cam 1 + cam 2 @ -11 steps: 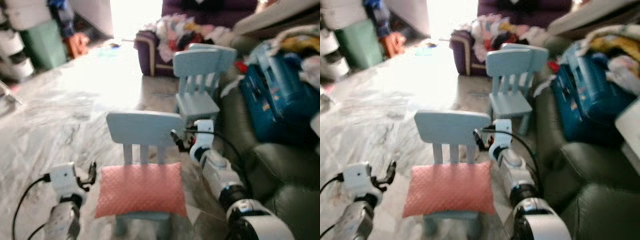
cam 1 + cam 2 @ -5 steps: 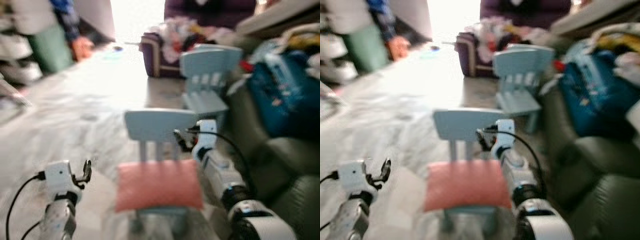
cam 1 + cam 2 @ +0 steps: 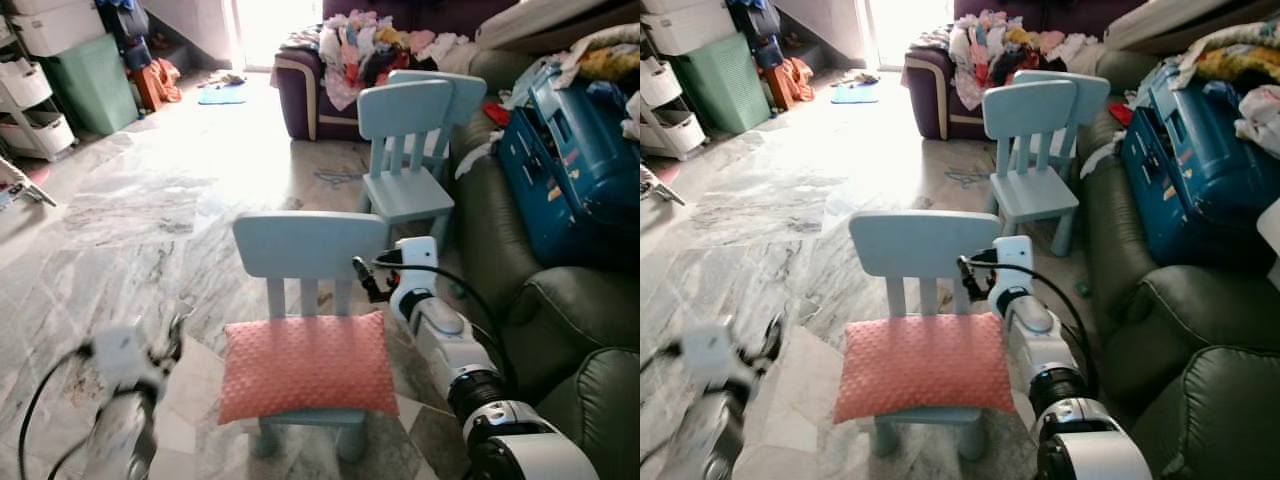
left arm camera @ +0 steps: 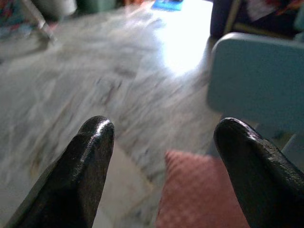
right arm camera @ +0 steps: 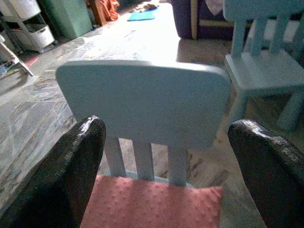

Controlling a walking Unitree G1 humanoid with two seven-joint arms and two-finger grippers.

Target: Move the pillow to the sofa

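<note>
A salmon-pink dotted pillow point(image 3: 305, 365) lies flat on the seat of a small light-blue chair point(image 3: 310, 245) just in front of me. My right gripper point(image 3: 362, 278) is open beside the right end of the chair's backrest, a little above the pillow's far right corner. In the right wrist view its gripper point(image 5: 166, 126) frames the backrest, with the pillow point(image 5: 152, 206) below it. My left gripper point(image 3: 176, 330), blurred, is open to the left of the pillow and apart from it. The left wrist view shows the gripper point(image 4: 162, 126) holding nothing and the pillow's edge point(image 4: 199, 194).
A dark green leather sofa point(image 3: 560, 310) runs along the right, with a blue suitcase point(image 3: 565, 170) on it. A second blue chair point(image 3: 405, 130) stands behind the first. A purple sofa point(image 3: 300, 95) piled with clothes is at the back, with a green bin point(image 3: 95, 85) and drawers far left.
The camera has swung and settled, so the picture is sharp now. My left arm is blurred with motion. The pillow stays on the chair, and the right gripper stays by the backrest.
</note>
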